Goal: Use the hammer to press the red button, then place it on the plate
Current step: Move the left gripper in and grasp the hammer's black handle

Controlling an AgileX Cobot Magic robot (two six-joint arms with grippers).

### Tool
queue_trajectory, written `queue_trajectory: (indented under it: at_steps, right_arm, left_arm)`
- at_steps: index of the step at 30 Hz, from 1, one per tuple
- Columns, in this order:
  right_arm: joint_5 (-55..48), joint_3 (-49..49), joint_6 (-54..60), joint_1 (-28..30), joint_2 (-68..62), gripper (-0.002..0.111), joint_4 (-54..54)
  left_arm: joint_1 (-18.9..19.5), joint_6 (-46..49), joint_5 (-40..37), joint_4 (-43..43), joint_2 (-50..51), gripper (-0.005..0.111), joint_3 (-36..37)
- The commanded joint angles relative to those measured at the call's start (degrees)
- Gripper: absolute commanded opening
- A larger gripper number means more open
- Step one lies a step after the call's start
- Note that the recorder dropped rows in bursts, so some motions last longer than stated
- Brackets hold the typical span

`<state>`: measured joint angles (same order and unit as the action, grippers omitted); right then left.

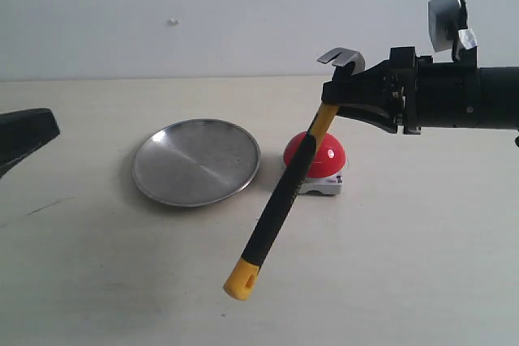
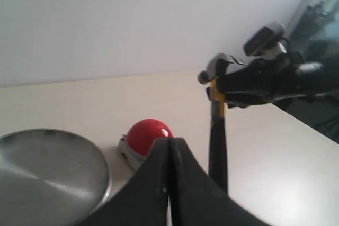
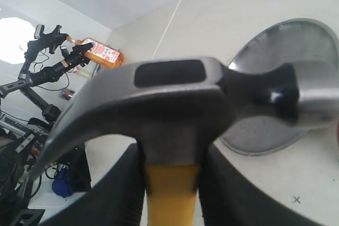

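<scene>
My right gripper [image 1: 334, 96] is shut on the hammer [image 1: 284, 192] just below its dark metal head [image 1: 342, 57], holding it in the air. The yellow-and-black handle hangs down to the left, crossing in front of the red button [image 1: 323, 157], and its yellow looped end [image 1: 242, 279] hovers over the table. In the right wrist view the hammer head [image 3: 175, 109] fills the frame between my fingers [image 3: 119, 194]. The silver plate [image 1: 196, 161] lies left of the button, with nothing on it. My left gripper [image 2: 169, 146] is shut and holds nothing, at the far left [image 1: 28, 135].
The beige table [image 1: 405, 265] ends at a white wall. In the right wrist view an orange bottle [image 3: 100, 51] and camera stands [image 3: 42, 67] stand beyond the table.
</scene>
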<state>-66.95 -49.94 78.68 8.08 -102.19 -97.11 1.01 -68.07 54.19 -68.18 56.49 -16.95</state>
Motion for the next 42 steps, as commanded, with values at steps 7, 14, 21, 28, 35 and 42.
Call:
queue_trajectory:
  at_steps: [7,14,21,28,35,42]
  right_arm:
    - [-1.34,-3.37,1.78,-0.11,0.14,0.000,-2.83]
    - [-1.73,-4.28,1.64,-0.11,0.14,0.000,-2.83]
    - [-1.03,-4.28,1.64,-0.11,0.14,0.000,-2.83]
    - [-0.64,-4.28,0.77,-0.11,0.14,0.000,-2.83]
    - [-0.64,-4.28,0.77,-0.11,0.14,0.000,-2.83]
    - [-0.64,-4.28,0.66,-0.11,0.14,0.000,-2.83]
  left_arm:
    - [-0.41,2.30,4.14,-9.45,11.91,0.038,-3.41]
    - [-9.37,10.31,-0.07,-11.31,15.21,0.031,-10.67]
    - [-19.67,-10.51,-17.42,-25.92,16.56,0.052,-17.66]
    - [-27.63,-22.58,-25.21,-26.61,20.07,0.056,-21.97]
    - [-34.39,-28.25,-27.64,-31.57,28.15,0.056,-27.47]
    - [-37.62,-29.46,-30.40,-31.76,36.22,0.060,-32.25]
